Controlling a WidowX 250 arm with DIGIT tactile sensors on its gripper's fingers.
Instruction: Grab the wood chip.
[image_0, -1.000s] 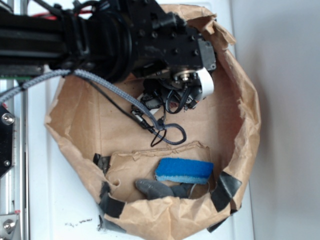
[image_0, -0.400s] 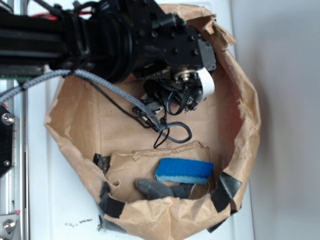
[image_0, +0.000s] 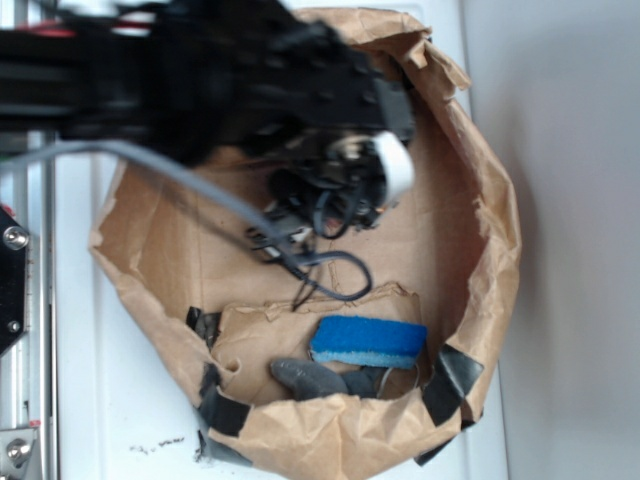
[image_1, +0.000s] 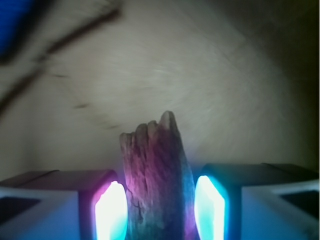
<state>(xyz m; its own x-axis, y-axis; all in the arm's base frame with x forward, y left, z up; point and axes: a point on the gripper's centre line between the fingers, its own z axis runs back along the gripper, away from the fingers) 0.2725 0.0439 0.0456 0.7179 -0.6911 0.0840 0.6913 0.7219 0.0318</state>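
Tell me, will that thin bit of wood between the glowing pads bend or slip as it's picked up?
The wood chip looks rigid, with streaky grain and a jagged end, so it probably won't flop. Its rough surface should grip rather than slide. Being a thin sliver, it is likely light, but could crack if the gripper squeezes hard.

Wood chip (image_1: 157, 180) between fingers (image_1: 111, 212)

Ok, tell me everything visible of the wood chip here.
The wood chip shows only in the wrist view: a rough brown sliver with streaky lengthwise grain and a jagged, uneven far end. It stands between the two glowing pads of the gripper, which sit close on either side; contact itself is unclear. Its near end runs out of frame. In the exterior view the arm hides it.
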